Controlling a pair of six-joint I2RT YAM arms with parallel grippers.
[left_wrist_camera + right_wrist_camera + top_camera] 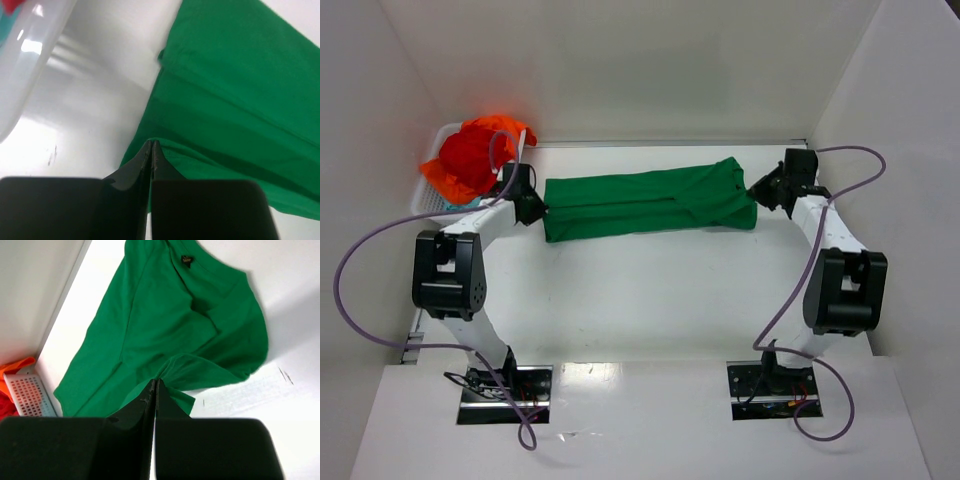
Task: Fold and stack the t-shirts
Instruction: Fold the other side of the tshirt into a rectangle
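Left gripper [532, 208]: fingers pressed together, no gap, nipped on the 9 o'clock end of the green t-shirt [650, 202]. Right gripper [757, 190]: likewise closed, at the shirt's 3 o'clock end.

Top view: the shirt lies as a long folded band across the far half of the table [640, 300], running 9 to 3 o'clock between the two grippers. The white slotted basket [424, 196] sits at the table's 10 o'clock corner, just beside the left gripper. A red t-shirt [468, 155] is heaped in it, with an orange t-shirt [508, 126] over its far side.

Left wrist view only: the left gripper [151, 145] has its closed tips right on the hem of the green t-shirt [235, 95], which spreads away toward 1 o'clock with lengthwise creases. The basket rim [25, 65] is blurred at 10 o'clock, apart from the shirt, with a sliver of teal cloth [4, 25] inside. The top view barely shows that teal.

Right wrist view only: the right gripper [156, 382] has a fold of the green t-shirt [165, 320] rising in a peak to its tips. A dark neck label [186, 260] at 12 o'clock marks this as the collar end. The basket [30, 395] shows far off at 9 o'clock.
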